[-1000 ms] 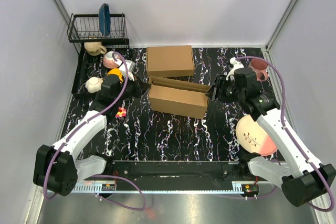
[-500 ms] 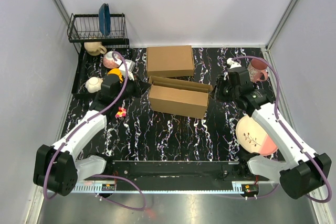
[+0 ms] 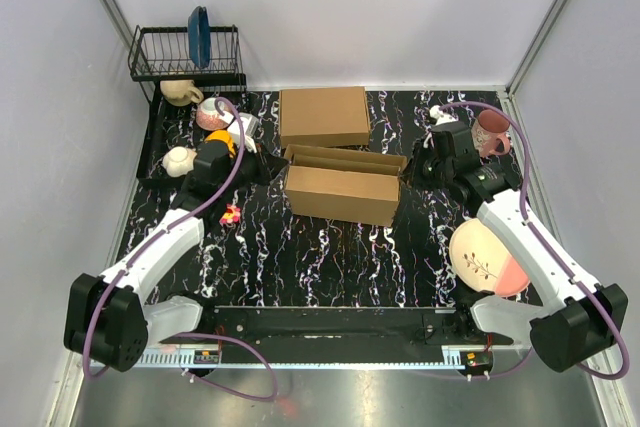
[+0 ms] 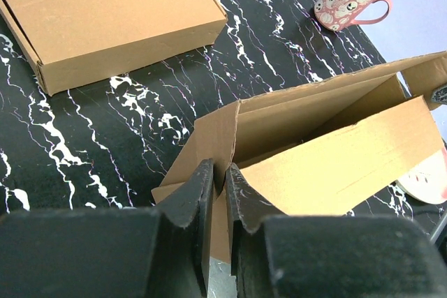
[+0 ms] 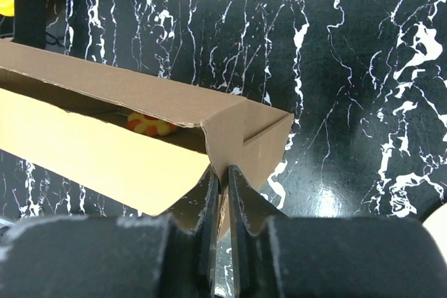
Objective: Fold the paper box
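right end effector (image 5: 219,176) moved farther back (slightly) | left end effector (image 4: 218,176) unmoved | both pinch paper box (image 3: 340,194) ends

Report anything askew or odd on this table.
The half-folded brown corrugated cardboard box sits skewed to the neatly formed brown cardboard box behind it, open on top. The left pincer and right pincer each pinch an end flap.

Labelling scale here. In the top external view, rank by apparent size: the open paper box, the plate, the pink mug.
1. paper box
2. plate
3. pink mug
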Motion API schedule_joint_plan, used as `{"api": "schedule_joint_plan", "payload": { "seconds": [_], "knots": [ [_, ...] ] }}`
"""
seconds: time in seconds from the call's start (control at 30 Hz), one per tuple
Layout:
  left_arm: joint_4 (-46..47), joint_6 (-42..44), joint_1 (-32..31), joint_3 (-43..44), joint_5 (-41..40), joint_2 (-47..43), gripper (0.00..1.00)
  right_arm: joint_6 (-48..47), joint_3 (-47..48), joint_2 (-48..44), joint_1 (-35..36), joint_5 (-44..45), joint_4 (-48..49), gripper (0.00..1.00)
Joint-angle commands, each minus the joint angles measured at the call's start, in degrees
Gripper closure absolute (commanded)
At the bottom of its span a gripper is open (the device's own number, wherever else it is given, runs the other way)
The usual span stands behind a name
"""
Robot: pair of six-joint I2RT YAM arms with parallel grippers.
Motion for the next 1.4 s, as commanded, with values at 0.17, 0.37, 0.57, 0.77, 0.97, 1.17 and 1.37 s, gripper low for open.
{"api": "schedule_joint_plan", "payload": {
  "seconds": [0.17, 0.37, 0.57, 0.77, 0.97, 1.17, 1.37],
  "knots": [
    [0.58, -0.07, -0.51, 2.85, 0.14, 0.73, 0.88, 2.42, 4.52, 0.74, 0.44, -3.29, 0.57, 0.91],
    [0.5, 0.63, -1.12, 2.68, -0.21, 0.56, 0.92, 3.65, 5.22, 1.88, 0.44, -5.14, 0.3, 1.0],
    [-1.17, 2.83, -2.53, 3.29, -2.14, 0.38, 0.95, 5.5, 6.45, 3.02, 0.35, -6.9, -0.57, 1.0],
    [-4.07, 5.99, -4.37, 4.52, -5.82, 0.73, 0.97, 7.08, 8.21, 4.25, 0.44, -8.65, -1.72, 1.0],
    [-6.53, 9.51, -7.01, 5.31, -9.34, 1.08, 0.98, 8.92, 9.53, 5.48, 0.35, -10.67, -2.16, 1.0],
    [-7.59, 10.65, -8.33, 5.84, -11.02, 1.7, 0.98, 11.38, 10.32, 6.71, 0.35, -12.78, -2.16, 1.0],
    [-8.47, 12.23, -10.0, 6.72, -12.86, 2.4, 0.98, 13.5, 10.41, 7.77, -0.17, -14.98, -1.19, 1.0]
  ]
}}
